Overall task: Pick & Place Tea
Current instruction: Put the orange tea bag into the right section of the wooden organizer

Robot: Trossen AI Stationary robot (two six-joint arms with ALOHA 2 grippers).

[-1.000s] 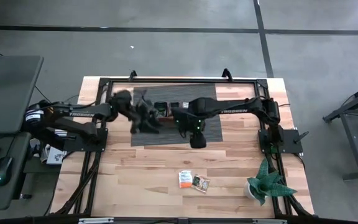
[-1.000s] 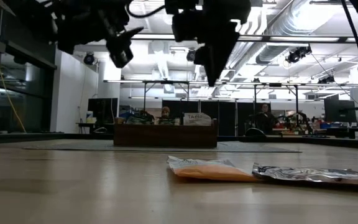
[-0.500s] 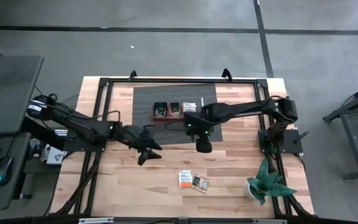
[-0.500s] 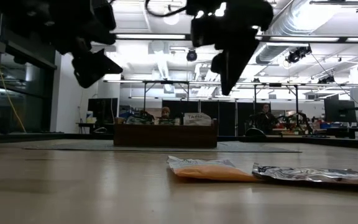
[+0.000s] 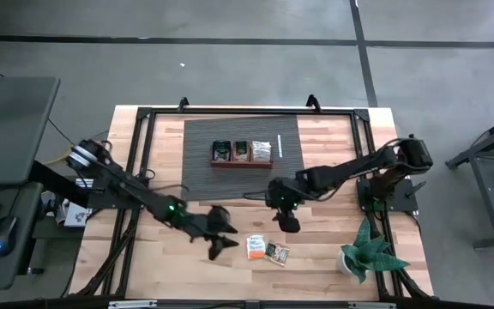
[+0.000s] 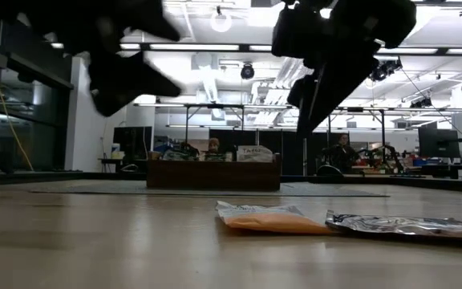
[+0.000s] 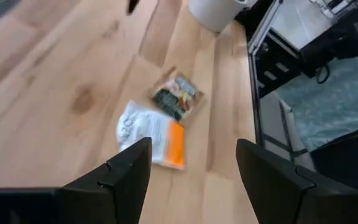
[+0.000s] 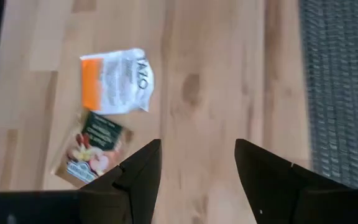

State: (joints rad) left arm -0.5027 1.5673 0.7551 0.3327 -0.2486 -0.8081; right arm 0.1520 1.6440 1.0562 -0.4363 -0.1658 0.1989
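Two tea sachets lie flat on the wooden table near its near edge: an orange-and-white one (image 5: 255,247) (image 7: 151,134) (image 8: 117,81) (image 6: 271,218) and a dark one (image 5: 276,252) (image 7: 178,96) (image 8: 95,146) (image 6: 407,226), edge to edge. My left gripper (image 5: 221,243) (image 7: 191,180) hovers open just left of them, above the table. My right gripper (image 5: 287,221) (image 8: 197,174) hovers open a little beyond them, toward the far side. More sachets sit in the brown tray (image 5: 242,164) on the grey mat (image 5: 230,182).
A potted plant (image 5: 364,253) stands at the table's near right corner; its white pot (image 7: 216,12) shows beyond the sachets in the left wrist view. The black frame rails (image 5: 135,172) run along the table's sides. Bare wood lies around the two sachets.
Both grippers have left the tray area and swung toward the table's near edge, closing on the two loose sachets. The left arm has stretched out to the right and near; the right gripper has moved near and slightly right. The sachets have not moved.
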